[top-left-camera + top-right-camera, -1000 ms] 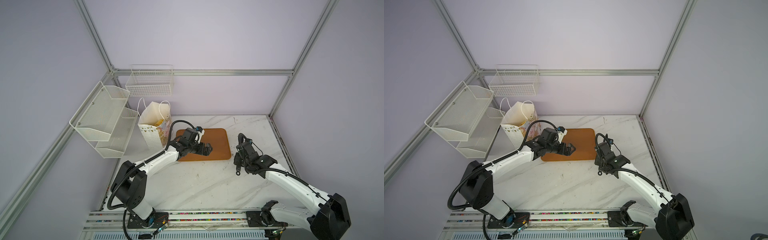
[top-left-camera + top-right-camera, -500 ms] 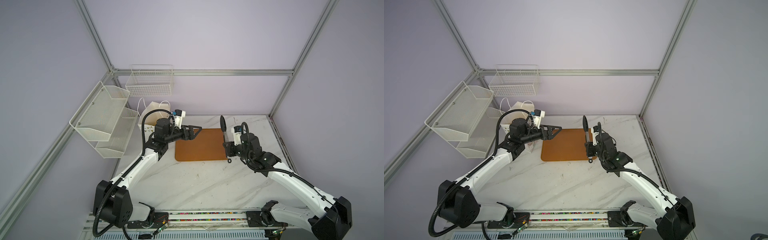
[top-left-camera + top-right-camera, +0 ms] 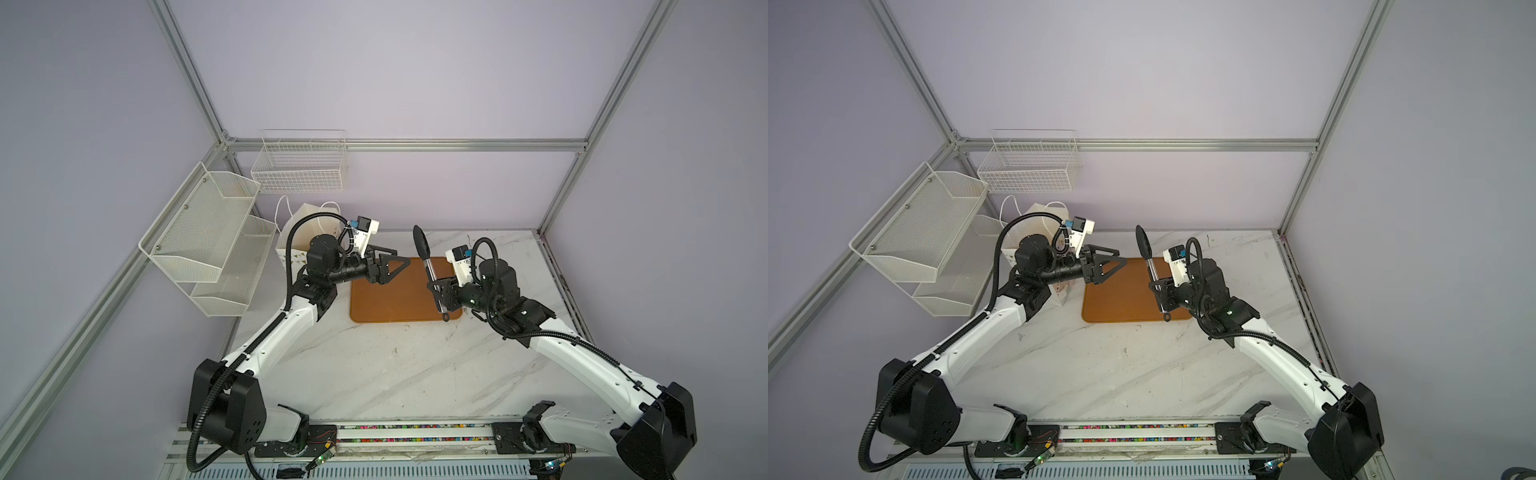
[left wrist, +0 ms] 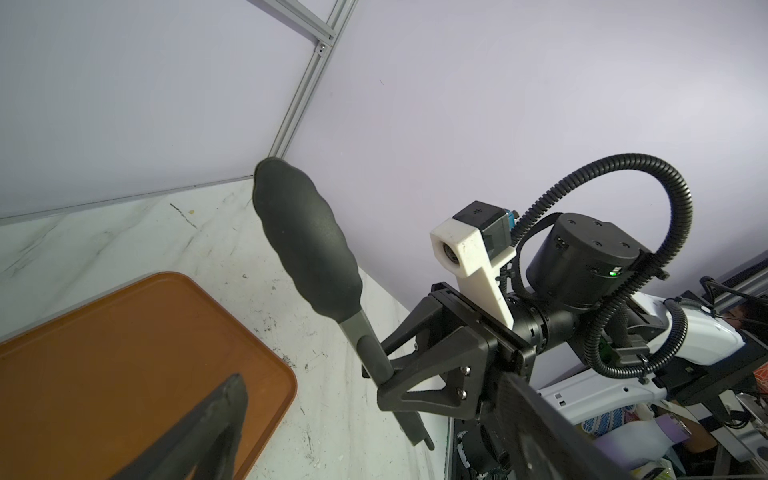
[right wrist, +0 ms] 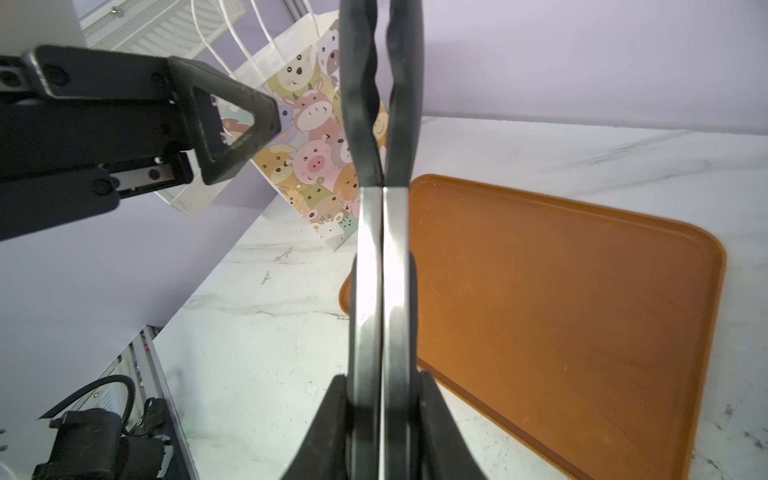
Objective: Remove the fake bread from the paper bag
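Paper bag next: R gripper just lifted tongs, squeezed tight; L gripper rose, jaws wide, empty. No bread out.

I am viewing the tray lying toward the back of the table, the paper bag standing just left of it under the wire basket, and the tongs standing over the tray's right edge, facing my left gripper over its left edge.
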